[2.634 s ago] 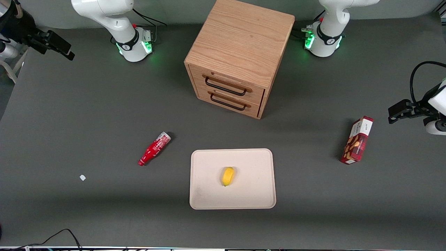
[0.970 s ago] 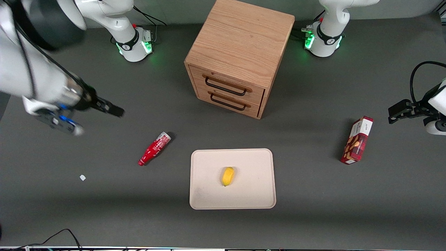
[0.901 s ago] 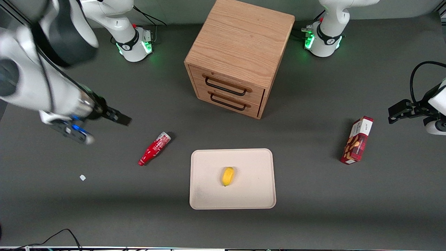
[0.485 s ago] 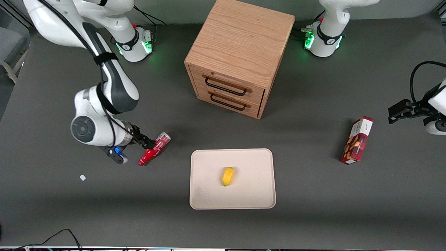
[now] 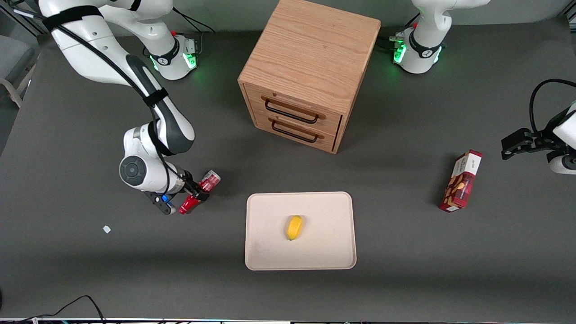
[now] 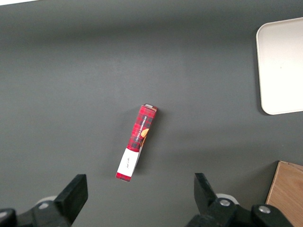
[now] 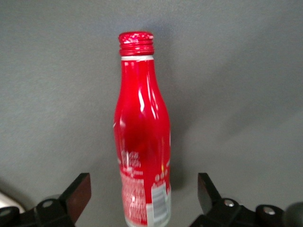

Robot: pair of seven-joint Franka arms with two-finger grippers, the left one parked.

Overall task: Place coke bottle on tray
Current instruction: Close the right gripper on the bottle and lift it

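Note:
The coke bottle [image 5: 208, 182] lies on its side on the grey table, beside the cream-beige tray [image 5: 274, 252] and toward the working arm's end. It is red with a red cap and a silvery base. My gripper [image 5: 198, 190] is low over the bottle's middle, with the cap end and the base end showing on either side of it. In the right wrist view the gripper [image 7: 144, 196] is open, its two fingers standing well apart on either side of the bottle [image 7: 142, 127] without touching it.
A small yellow fruit [image 5: 294, 227] lies in the middle of the tray. A wooden drawer cabinet [image 5: 310, 67] stands farther from the front camera than the tray. A red snack box [image 5: 461, 181] lies toward the parked arm's end. A small white scrap [image 5: 106, 229] lies on the table.
My arm has swung in from the working arm's end and come down over the bottle, so the open fingers now straddle it. The bottle has not moved.

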